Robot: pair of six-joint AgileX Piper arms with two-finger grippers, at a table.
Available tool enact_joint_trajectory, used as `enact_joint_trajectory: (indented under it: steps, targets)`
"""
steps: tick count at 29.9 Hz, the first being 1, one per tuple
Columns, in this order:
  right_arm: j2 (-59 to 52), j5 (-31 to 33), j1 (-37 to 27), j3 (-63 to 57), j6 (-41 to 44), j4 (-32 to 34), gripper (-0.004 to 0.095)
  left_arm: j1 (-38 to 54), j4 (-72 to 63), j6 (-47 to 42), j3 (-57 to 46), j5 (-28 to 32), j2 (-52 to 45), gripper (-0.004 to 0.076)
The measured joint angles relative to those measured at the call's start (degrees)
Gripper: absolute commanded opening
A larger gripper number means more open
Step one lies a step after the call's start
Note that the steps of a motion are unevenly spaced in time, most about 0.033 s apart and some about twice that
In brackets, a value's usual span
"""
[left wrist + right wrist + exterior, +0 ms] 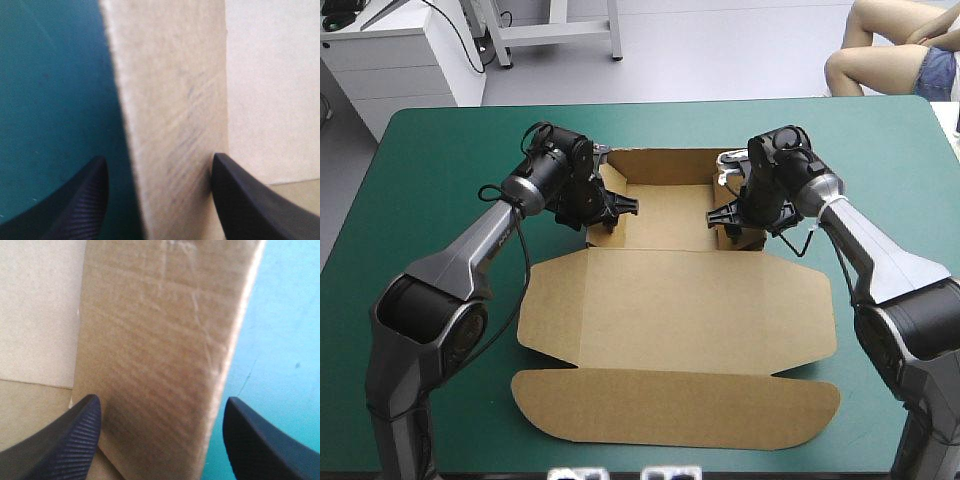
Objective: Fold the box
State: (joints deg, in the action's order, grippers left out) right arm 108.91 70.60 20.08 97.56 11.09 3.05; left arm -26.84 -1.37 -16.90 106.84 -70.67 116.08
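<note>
Nearest lies the flat lid (675, 400) of the brown box (670, 215), centred on the teal-green cover (430, 180), tray toward the table's far edge. At the tray's left wall (170, 100) the left gripper (159, 165) stands open, fingers astride it. The right gripper (161, 407), fingers wider apart, straddles the right wall (160, 340).

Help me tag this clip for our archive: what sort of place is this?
Probably a robotics lab or test bench: a table with a teal-green cover holds one brown box, and the left gripper and right gripper each stand open astride one of its raised walls.
</note>
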Motion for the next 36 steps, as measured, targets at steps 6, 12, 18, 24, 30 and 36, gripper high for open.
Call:
enact_joint_trajectory:
  steps: [6, 12, 18, 24, 30, 36]
  targets:
    - [0.1, 0.0, 0.0, 4.3, 1.2, 1.3, 0.0648, 0.0, 4.9, 5.1, 6.1, -0.2, -1.1, 0.0429]
    - [0.1, 0.2, 0.0, 12.1, 2.1, 1.5, 0.0648, 0.0, 9.3, 8.8, 12.1, -0.2, -5.5, 0.0237]
    - [-2.0, 0.5, 0.0, 15.2, 2.4, 1.5, 0.0648, 0.0, 7.0, 9.4, 12.7, -0.2, -14.8, -0.0008]
    - [-5.3, 0.8, 0.0, 13.1, 2.2, 1.5, 0.0648, 0.0, 5.1, 10.3, 6.2, -0.2, -26.8, -0.0008]
    - [-5.7, 0.8, 0.0, 8.1, 1.9, 1.5, 0.0648, 0.0, 5.9, 11.8, -7.8, -0.3, -39.8, -0.0008]
    - [-5.7, -0.5, 0.0, 2.6, 1.8, 1.5, 0.0648, 0.0, 5.9, 12.9, -26.6, 0.4, -53.2, -0.0008]
